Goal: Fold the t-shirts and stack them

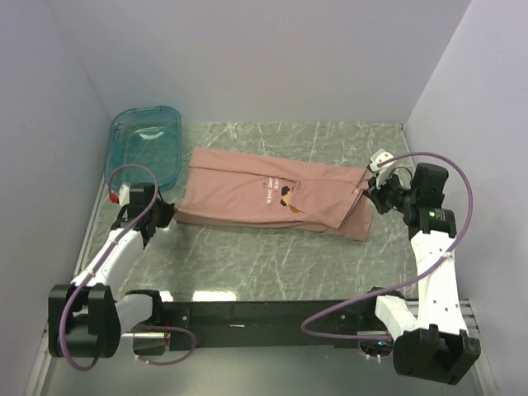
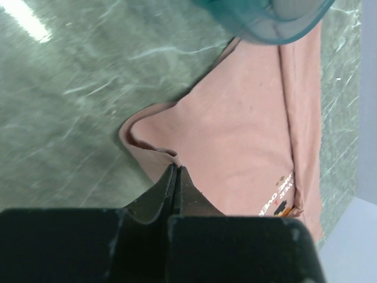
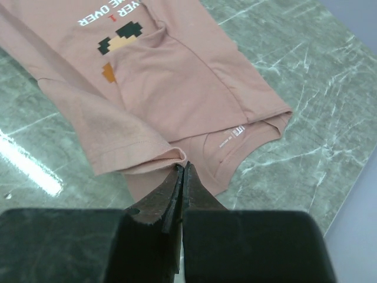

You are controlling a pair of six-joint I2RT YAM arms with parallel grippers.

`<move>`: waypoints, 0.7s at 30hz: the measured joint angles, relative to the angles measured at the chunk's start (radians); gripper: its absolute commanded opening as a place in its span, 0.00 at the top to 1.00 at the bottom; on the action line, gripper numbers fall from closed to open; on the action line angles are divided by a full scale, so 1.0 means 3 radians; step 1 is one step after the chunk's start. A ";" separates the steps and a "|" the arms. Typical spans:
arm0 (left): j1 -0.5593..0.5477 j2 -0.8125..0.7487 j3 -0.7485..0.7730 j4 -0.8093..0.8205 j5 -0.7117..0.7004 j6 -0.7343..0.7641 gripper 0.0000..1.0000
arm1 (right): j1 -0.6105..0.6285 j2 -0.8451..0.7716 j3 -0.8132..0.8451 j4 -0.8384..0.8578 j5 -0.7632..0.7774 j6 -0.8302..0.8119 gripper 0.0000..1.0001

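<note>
The dusty-pink t-shirt (image 1: pixel 239 191) lies on the marble table, folded lengthwise into a long strip, with its pixel print (image 1: pixel 289 199) facing up. My left gripper (image 1: pixel 167 216) is at the shirt's near-left corner. In the left wrist view the gripper (image 2: pixel 175 168) is shut on a raised bit of the shirt's (image 2: pixel 247 130) hem. My right gripper (image 1: pixel 368 191) is at the shirt's right end, by the collar. In the right wrist view the gripper (image 3: pixel 184 167) is shut at the sleeve fold of the shirt (image 3: pixel 177 76), next to the neck label (image 3: pixel 232 137).
A translucent teal plastic bin (image 1: pixel 145 148) stands at the back left, just left of the shirt; its rim also shows in the left wrist view (image 2: pixel 271 20). White walls close in the table (image 1: pixel 272 264) on three sides.
</note>
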 measured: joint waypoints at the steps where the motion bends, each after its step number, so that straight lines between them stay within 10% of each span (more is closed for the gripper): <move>1: 0.0000 0.0072 0.0055 0.0024 0.0009 0.0001 1.00 | -0.0029 0.0051 0.0017 0.0033 -0.0010 0.0020 1.00; 21: 0.0000 0.1446 0.1141 0.0195 0.0202 0.0290 1.00 | -0.0163 0.0604 0.0058 0.0548 0.0094 0.0453 1.00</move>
